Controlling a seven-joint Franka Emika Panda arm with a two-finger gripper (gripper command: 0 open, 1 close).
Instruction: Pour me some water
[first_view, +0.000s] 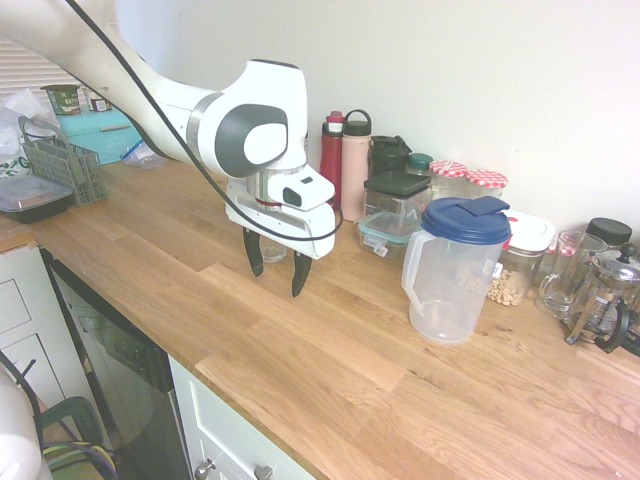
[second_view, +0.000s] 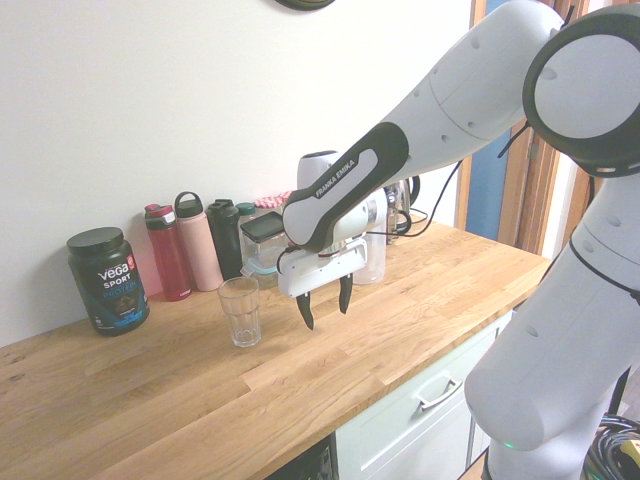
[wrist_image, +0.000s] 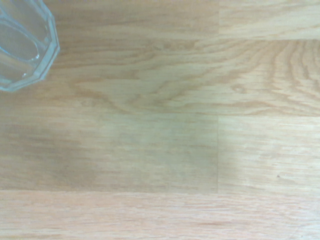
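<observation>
Pitcher (first_view: 452, 272) of clear plastic with a dark blue lid, standing upright on the wooden countertop (first_view: 330, 370) and seemingly holding no water, its handle turned toward the arm. Gripper (first_view: 273, 266) of the white arm (second_view: 440, 110) hanging above the bare wood, pointing straight down, its two dark fingers (first_view: 300, 274) spread wide with nothing between them. In the first exterior view the pitcher lies well to the right of the gripper, with open countertop between the two; in the second exterior view it is largely hidden behind the hand. Drinking glass (second_view: 239, 311), clear, faceted and empty, upright on the countertop just beside the gripper: left of the fingers in the second exterior view, partly hidden behind them in the first. In the wrist view only the rim and part of the wall of the glass (wrist_image: 22, 42) appear at one corner, the remainder of the picture being bare wood grain. Along the wall stands a row of bottles, including a red bottle (first_view: 331, 152), a pink bottle (first_view: 355, 162) and a dark bottle (first_view: 387, 155), followed by lidded storage containers (first_view: 396, 205), jars with red checked lids (first_view: 468, 180) and a French press (first_view: 605, 300) at the far right. A black protein tub (second_view: 107, 279) stands apart at the other end of the row, near the wall. None of these touches the gripper.
</observation>
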